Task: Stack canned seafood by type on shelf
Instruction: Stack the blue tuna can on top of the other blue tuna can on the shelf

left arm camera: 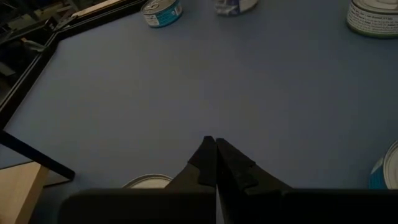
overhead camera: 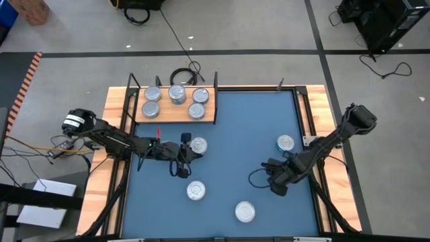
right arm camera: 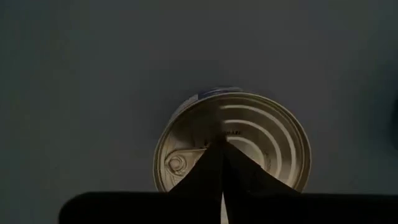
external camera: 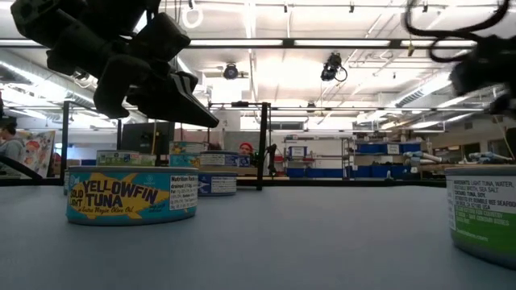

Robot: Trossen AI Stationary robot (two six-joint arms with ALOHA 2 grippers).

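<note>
Over the blue mat [overhead camera: 235, 134], the left end effector [overhead camera: 187, 158] hangs with its fingers pressed together and nothing between them. One tin [overhead camera: 198, 144] lies just beside it on the shelf side, and another tin [overhead camera: 196, 191] lies on the mat a little way off on the opposite side. The left wrist view shows the same closed fingertips [left arm camera: 214, 152] above bare mat, with a lid edge [left arm camera: 148, 181] peeking out just beneath them.

The right end effector [overhead camera: 277, 176] is also closed and empty. In the right wrist view its joined tips [right arm camera: 222, 149] sit over the ringed lid of a tin [right arm camera: 261, 140] with a pull-tab; whether they touch the lid cannot be told. A further tin [overhead camera: 285, 143] lies near it toward the shelf side, and one more tin [overhead camera: 245, 212] lies near the mat's front edge.

The shelf [overhead camera: 175, 114], a wooden board with black posts, sits at the far left of the tabletop, beyond the left end effector, carrying several tins [overhead camera: 177, 94].
</note>
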